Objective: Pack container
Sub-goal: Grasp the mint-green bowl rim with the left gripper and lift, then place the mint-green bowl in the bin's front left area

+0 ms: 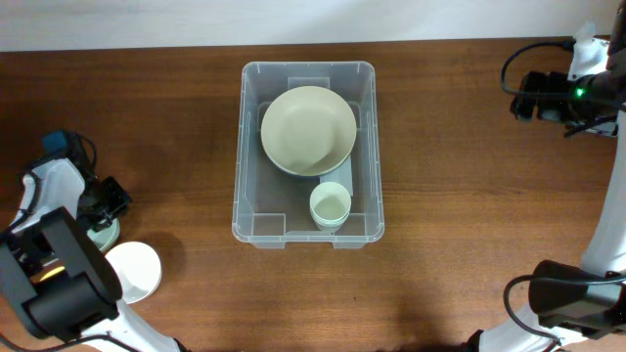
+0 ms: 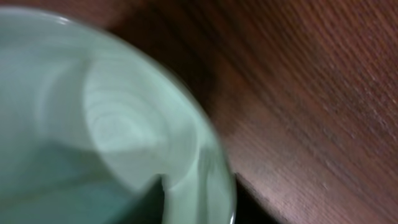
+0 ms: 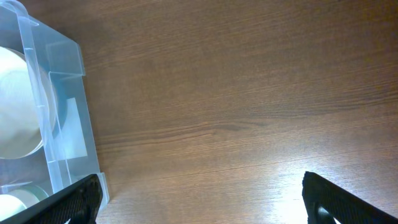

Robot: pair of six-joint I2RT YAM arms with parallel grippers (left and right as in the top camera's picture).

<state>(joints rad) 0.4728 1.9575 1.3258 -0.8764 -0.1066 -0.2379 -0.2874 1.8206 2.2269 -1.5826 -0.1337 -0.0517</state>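
Observation:
The clear container [image 1: 238, 196] stands mid-table, and its corner shows in the right wrist view [image 3: 68, 124]. Inside it lie a large pale green bowl [image 1: 308, 130] and a small pale green cup [image 1: 331, 205]. At the far left my left gripper [image 1: 102, 219] hangs over another pale green cup [image 1: 106, 236] standing on the table. That cup [image 2: 93, 112] fills the blurred left wrist view, with one dark finger [image 2: 146, 202] inside its rim; the other is not clearly seen. My right gripper [image 1: 523, 96] is at the far right, open and empty [image 3: 205, 199] over bare wood.
A white bowl [image 1: 135, 269] sits on the table just right of the left arm's elbow, close to the cup at the left gripper. The right arm's base is at the front right [image 1: 572, 298].

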